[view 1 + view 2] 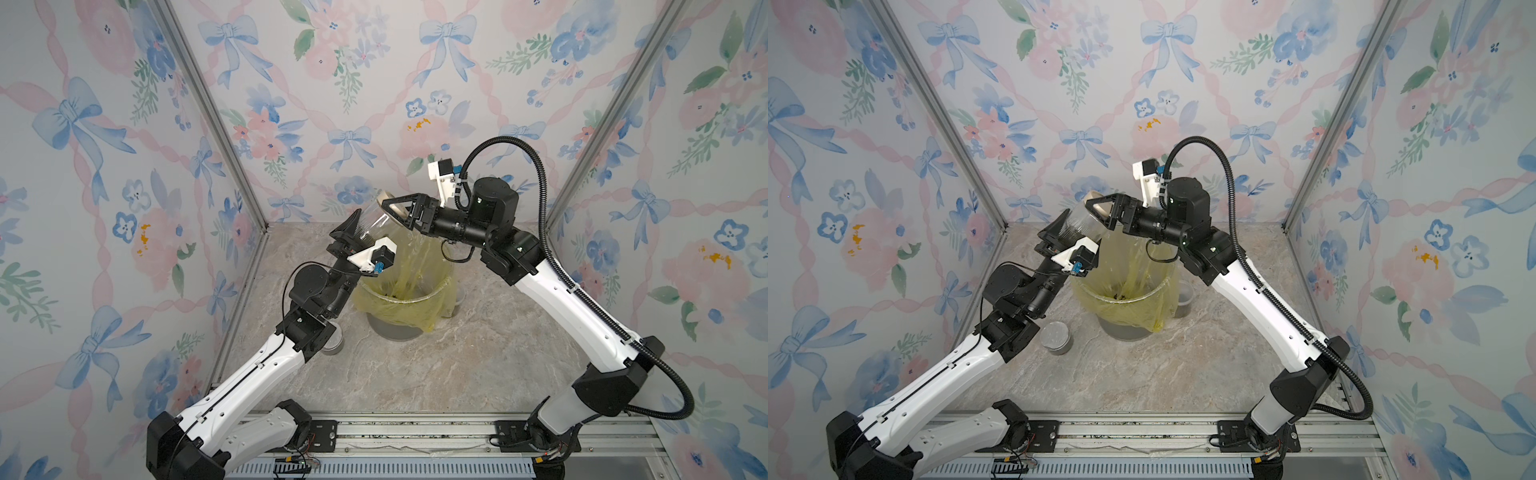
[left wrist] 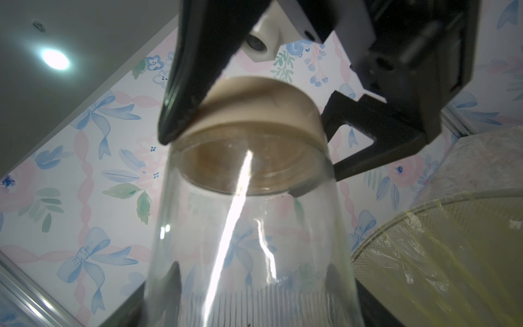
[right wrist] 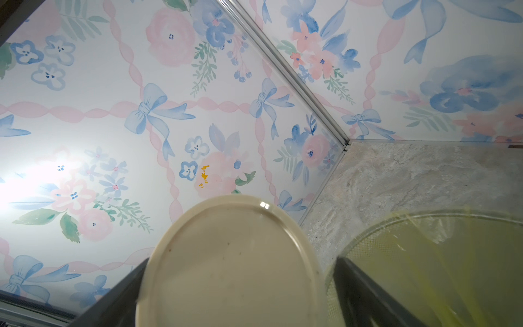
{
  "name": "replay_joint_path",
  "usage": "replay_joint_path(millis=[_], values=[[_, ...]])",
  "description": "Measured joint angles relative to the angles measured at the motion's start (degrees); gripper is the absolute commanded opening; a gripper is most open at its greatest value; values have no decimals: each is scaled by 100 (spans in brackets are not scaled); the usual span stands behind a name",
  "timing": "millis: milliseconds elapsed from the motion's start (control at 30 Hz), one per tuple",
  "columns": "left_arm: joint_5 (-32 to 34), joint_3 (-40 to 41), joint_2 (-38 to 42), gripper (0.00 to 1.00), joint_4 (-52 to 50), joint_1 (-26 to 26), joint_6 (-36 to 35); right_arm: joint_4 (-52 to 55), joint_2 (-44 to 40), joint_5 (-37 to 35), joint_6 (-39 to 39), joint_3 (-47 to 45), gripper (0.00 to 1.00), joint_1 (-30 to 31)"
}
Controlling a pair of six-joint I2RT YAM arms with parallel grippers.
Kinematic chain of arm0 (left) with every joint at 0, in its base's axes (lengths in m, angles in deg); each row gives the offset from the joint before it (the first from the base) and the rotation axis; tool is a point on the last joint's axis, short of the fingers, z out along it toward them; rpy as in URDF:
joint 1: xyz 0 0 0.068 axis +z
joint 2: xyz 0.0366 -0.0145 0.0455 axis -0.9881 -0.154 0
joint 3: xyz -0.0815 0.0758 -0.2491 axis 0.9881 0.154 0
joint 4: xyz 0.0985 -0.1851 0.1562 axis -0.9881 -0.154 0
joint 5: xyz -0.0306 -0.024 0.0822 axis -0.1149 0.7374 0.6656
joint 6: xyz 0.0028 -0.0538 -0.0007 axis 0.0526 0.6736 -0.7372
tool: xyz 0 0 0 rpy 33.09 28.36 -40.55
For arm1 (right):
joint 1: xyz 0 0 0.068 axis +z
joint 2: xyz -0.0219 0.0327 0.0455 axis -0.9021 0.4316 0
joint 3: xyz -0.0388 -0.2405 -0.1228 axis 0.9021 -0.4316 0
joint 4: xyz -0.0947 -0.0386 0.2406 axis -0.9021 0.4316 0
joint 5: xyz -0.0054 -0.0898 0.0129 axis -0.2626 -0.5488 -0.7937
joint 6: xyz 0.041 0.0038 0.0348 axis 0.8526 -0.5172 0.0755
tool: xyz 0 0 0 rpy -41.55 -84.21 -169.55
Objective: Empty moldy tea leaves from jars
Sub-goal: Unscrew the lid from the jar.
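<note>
We see the left tool (image 1: 354,233) clamped on the ribbed jar (image 2: 249,240), holding it tilted above the bin (image 1: 1125,328) with its mouth toward the right tool (image 1: 390,208). The right tool's fingers are closing around the tan lid (image 3: 232,269), which sits at the jar's mouth. The jar looks nearly empty. The yellow bag (image 1: 1142,266) lining the bin rises just beneath both tools, and dark tea leaves (image 1: 1121,296) lie inside it. On the table (image 1: 457,365), a second jar (image 1: 1055,337) stands just beside the left arm. A third jar (image 1: 1183,297) is half hidden behind the bin.
</note>
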Motion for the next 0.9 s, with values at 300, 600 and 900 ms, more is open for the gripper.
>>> replay_joint_path(millis=[300, 600, 900], values=[[-2, 0, -48, 12, 33, 0, 153, -210, 131, 96, 184, 85, 76, -37], [-4, 0, -74, 12, 48, 0, 243, -195, 133, 92, 155, 83, 55, -42], [-116, 0, -74, 10, -98, 0, 859, -109, 131, 125, -83, 83, 48, -76]])
